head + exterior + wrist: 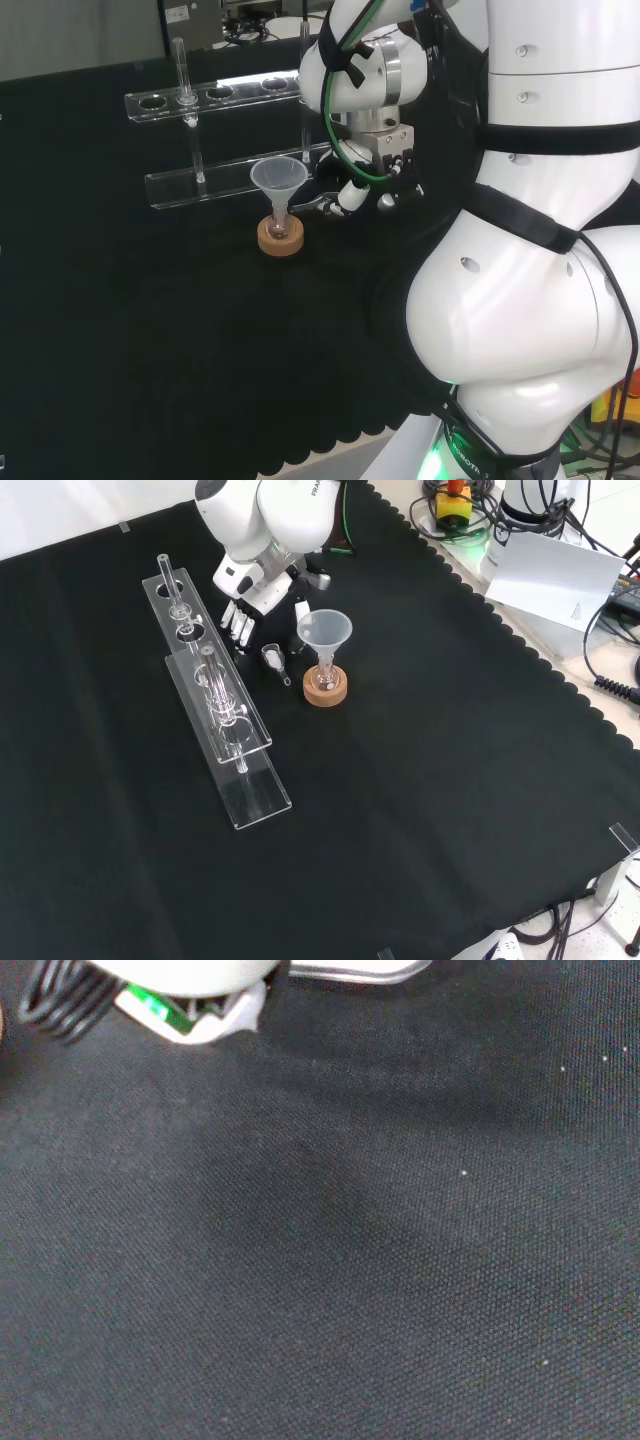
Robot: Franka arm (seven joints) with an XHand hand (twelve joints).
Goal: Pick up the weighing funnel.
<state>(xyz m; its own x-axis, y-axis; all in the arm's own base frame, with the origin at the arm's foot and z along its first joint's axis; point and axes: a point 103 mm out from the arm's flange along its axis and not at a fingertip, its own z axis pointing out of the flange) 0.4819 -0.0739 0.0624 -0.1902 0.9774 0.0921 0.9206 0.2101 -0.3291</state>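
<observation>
In the front view the weighing funnel (273,659), a small clear scoop with a short stem, lies on the black cloth just left of the big funnel (326,630). The hand (262,598) hangs right above it. Its fingers (238,626) point down on the rack side and its thumb (302,611) on the funnel side, both fairly straight and apart from the piece. In the head view the hand (352,196) sits low over the cloth, right of the big funnel (278,178). A blurred white part of the hand (200,1015) shows in the wrist view over bare cloth.
The big funnel stands in a small flask on a cork ring (325,691), close to the thumb. A clear rack (221,706) with glass tubes runs along the finger side, also seen in the head view as the rack (215,96). The arm's white links (520,250) fill the right.
</observation>
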